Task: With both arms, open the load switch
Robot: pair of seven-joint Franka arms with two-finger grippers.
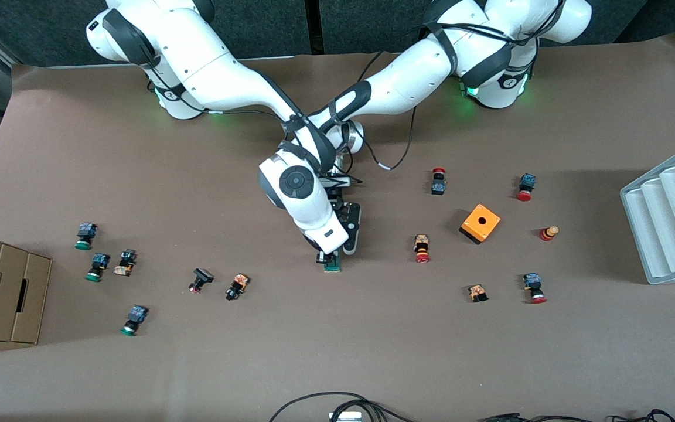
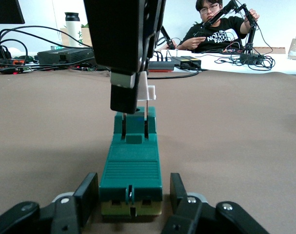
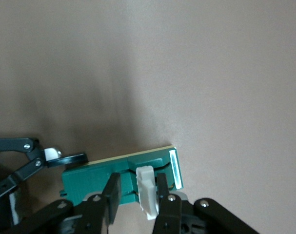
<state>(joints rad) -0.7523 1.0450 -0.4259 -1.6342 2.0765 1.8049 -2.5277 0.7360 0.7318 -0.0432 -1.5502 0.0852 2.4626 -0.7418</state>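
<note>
Both pairs of jaws are at the load switch (image 2: 131, 170), which lies flat on the table (image 1: 337, 340) mid-way between the arms: the left gripper (image 2: 131, 207) is part open around the green body's end, while the right gripper (image 3: 137, 195) pinches the white piece (image 3: 147, 190) (a slim tab). Judging from this, the left should brace the body firmly while the right pulls the tab straight, without twisting.

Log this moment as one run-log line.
left gripper: jaws part open around dark-green rectangular load switch body on brown table | right gripper: jaws shut on its white piece | state: white piece still seated
</note>
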